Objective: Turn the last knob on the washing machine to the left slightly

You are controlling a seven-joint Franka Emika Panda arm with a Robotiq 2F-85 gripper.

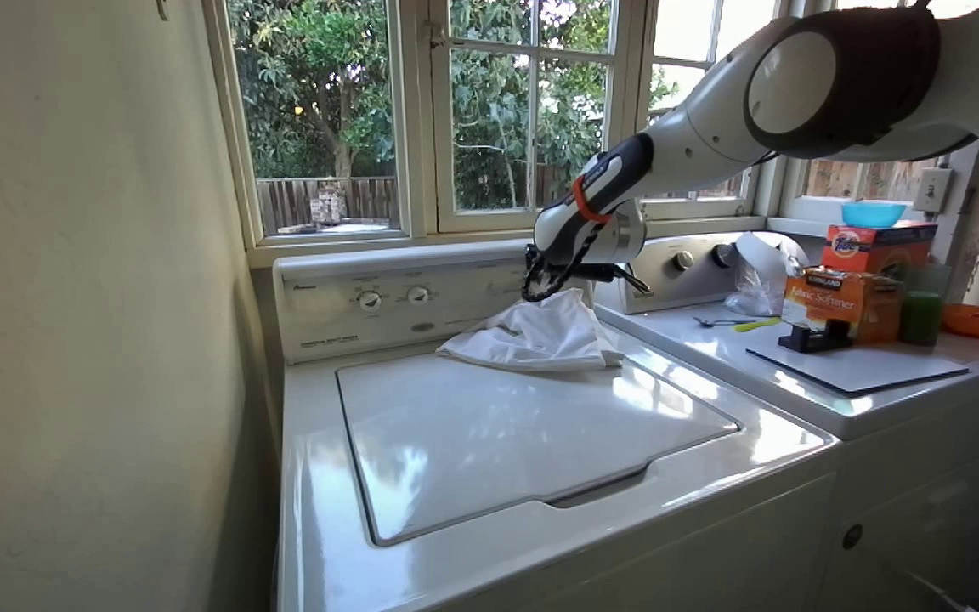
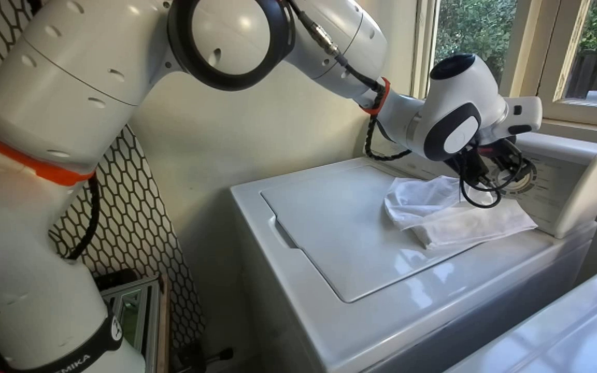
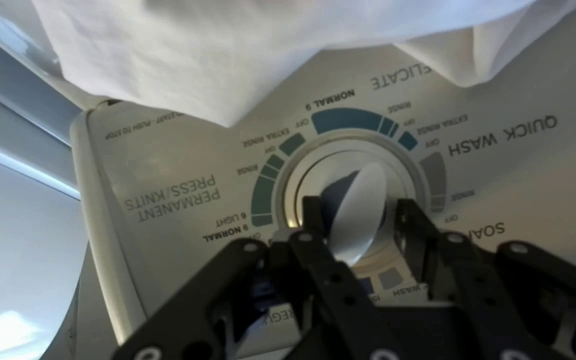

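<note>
The white washing machine has a flat lid and a raised control panel; it also shows in an exterior view. The last knob, a large round dial with a pale raised grip, sits near the panel's end in the wrist view. Its dial edge shows in an exterior view. My gripper is at the dial, its fingers on either side of the raised grip. The left finger is at the grip; I cannot tell whether it touches. Two small knobs sit farther along the panel.
A white cloth lies over the lid's back edge under the gripper and hangs near the dial in the wrist view. A second white appliance stands alongside, with boxes and a white board on top. Windows stand behind.
</note>
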